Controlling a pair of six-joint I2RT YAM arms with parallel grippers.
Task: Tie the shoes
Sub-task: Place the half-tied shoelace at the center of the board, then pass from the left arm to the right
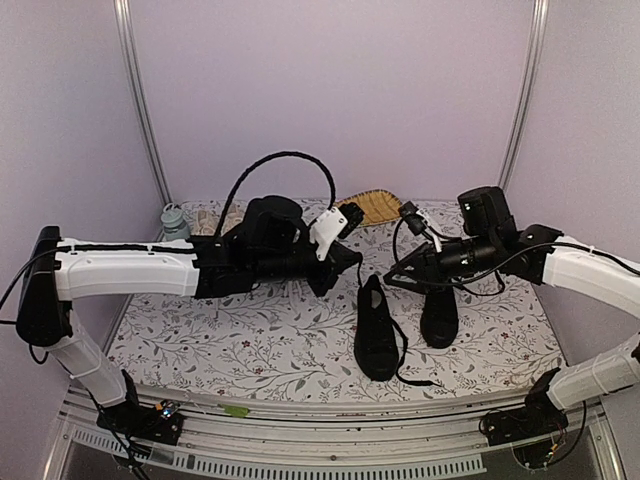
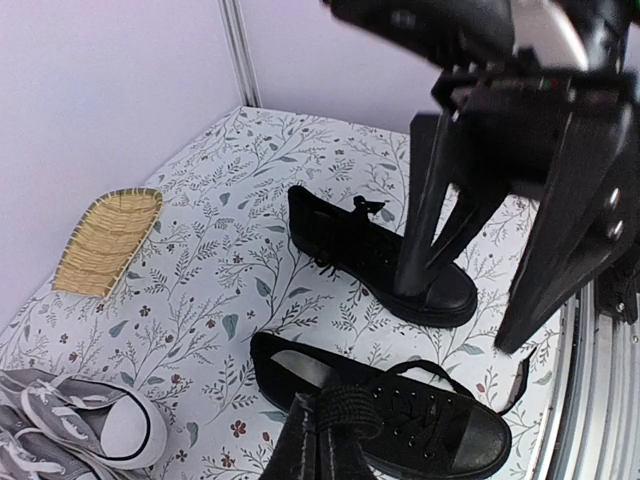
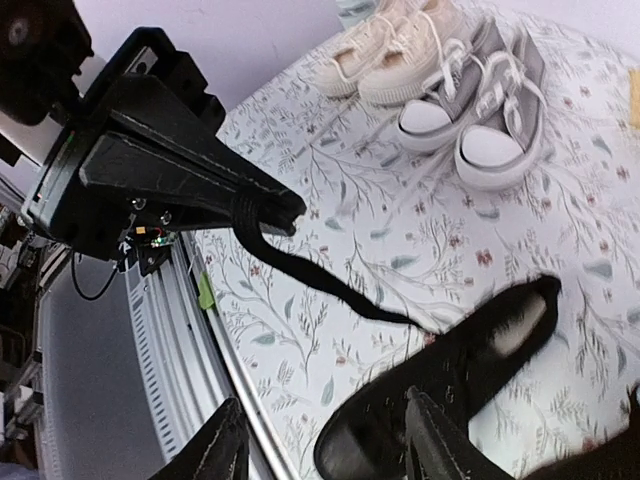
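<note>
Two black shoes lie mid-table: one (image 1: pixel 375 330) nearer the front, its mate (image 1: pixel 438 315) to its right. My left gripper (image 1: pixel 352 262) hovers above the nearer shoe (image 2: pixel 400 415), shut (image 2: pixel 322 440) on that shoe's black lace (image 2: pixel 352 408). In the right wrist view the lace (image 3: pixel 300 270) runs taut from the left gripper (image 3: pixel 285 212) down to that shoe (image 3: pixel 450 390). My right gripper (image 1: pixel 395 277) hangs open over the shoes, nothing between its fingers (image 3: pixel 225 450). In the left wrist view it (image 2: pixel 460 315) stands over the toe of the farther shoe (image 2: pixel 380 250).
A grey pair with white toe caps (image 3: pixel 480 100) and a beige pair (image 3: pixel 390 45) sit at the back left. A woven tray (image 1: pixel 372 207) lies at the back, a pale bottle (image 1: pixel 176 222) at the far left. A loose lace end (image 1: pixel 405 360) trails toward the front rail (image 3: pixel 190 330).
</note>
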